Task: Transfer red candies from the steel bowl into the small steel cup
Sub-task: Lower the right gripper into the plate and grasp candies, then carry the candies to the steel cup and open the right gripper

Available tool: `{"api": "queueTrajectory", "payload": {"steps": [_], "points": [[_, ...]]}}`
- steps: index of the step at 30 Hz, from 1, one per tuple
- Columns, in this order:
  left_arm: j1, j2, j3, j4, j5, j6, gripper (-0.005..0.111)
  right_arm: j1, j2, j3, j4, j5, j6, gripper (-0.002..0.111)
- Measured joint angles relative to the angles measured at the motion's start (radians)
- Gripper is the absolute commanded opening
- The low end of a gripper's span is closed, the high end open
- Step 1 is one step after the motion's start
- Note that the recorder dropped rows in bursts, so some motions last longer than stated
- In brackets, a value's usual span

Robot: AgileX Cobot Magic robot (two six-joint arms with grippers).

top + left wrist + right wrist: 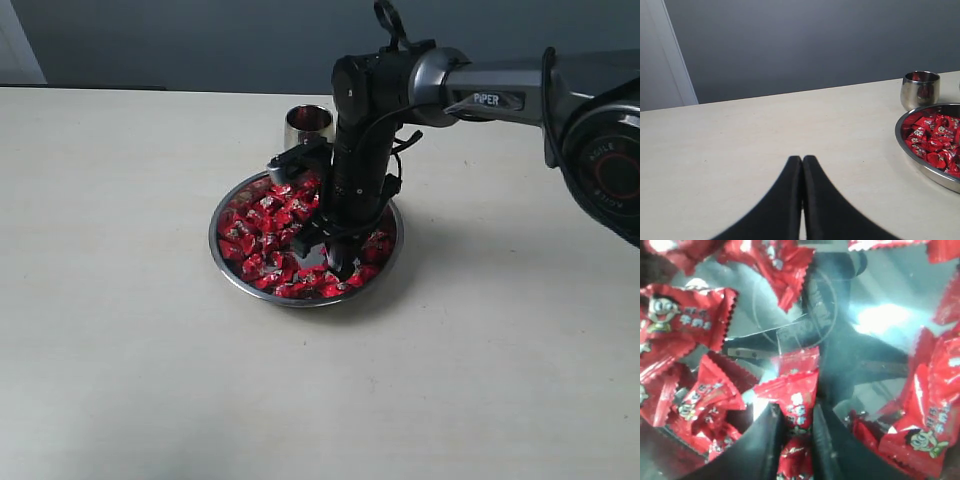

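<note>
The steel bowl [216, 243] sits on the tabletop [120, 330] about midway between its side edges and somewhat nearer the far edge. It is filled with a heap of red candies [258, 236]. The small steel cup [306, 127] stands upright just behind the bowl, toward the far edge and very close to its rim; whether they touch cannot be told. The right arm [480, 95] reaches down into the bowl, and its dark wrist covers much of the bowl's right half and one side of the cup. From outside, the tips of the right jaws are lost among the wrappers. The right wrist view is very close and blurred. It shows the right jaws drawn in to a narrow gap, with a single candy [799, 410] pinched between the two dark fingers [765, 435]. Loose candies and a bare patch of shiny bowl floor lie around it. The left jaws appear only in the left wrist view, pressed together with nothing between them, above bare tabletop well clear of the bowl, which the frame edge cuts off. A reddish patch inside the cup could be candy or reflection; I cannot tell.
</note>
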Motion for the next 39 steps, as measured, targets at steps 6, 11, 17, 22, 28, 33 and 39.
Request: {"api": "queueTrajectory", "payload": {"steps": [6, 11, 17, 22, 28, 33, 39], "points": [[0.0, 0.0, 0.0, 0.0, 0.0, 0.0, 0.0, 0.0, -0.097, 0.001, -0.077, -0.169, 0.004, 0.0], [0.0, 0.0, 0.0, 0.0, 0.0, 0.0, 0.0, 0.0, -0.128, 0.001, -0.188, -0.432, 0.007, 0.0], [0.0, 0.0, 0.0, 0.0, 0.0, 0.0, 0.0, -0.059, -0.123, 0.002, -0.174, -0.745, 0.007, 0.0], [0.0, 0.0, 0.0, 0.0, 0.0, 0.0, 0.0, -0.105, -0.106, 0.002, -0.105, -0.816, 0.009, 0.0], [0.0, 0.0, 0.0, 0.0, 0.0, 0.0, 0.0, -0.117, -0.063, 0.002, -0.087, -0.87, 0.01, 0.0], [0.0, 0.0, 0.0, 0.0, 0.0, 0.0, 0.0, -0.115, -0.033, 0.002, -0.084, -0.881, 0.008, 0.0], [0.0, 0.0, 0.0, 0.0, 0.0, 0.0, 0.0, -0.115, -0.032, 0.002, -0.084, -0.899, -0.011, 0.001]]}}
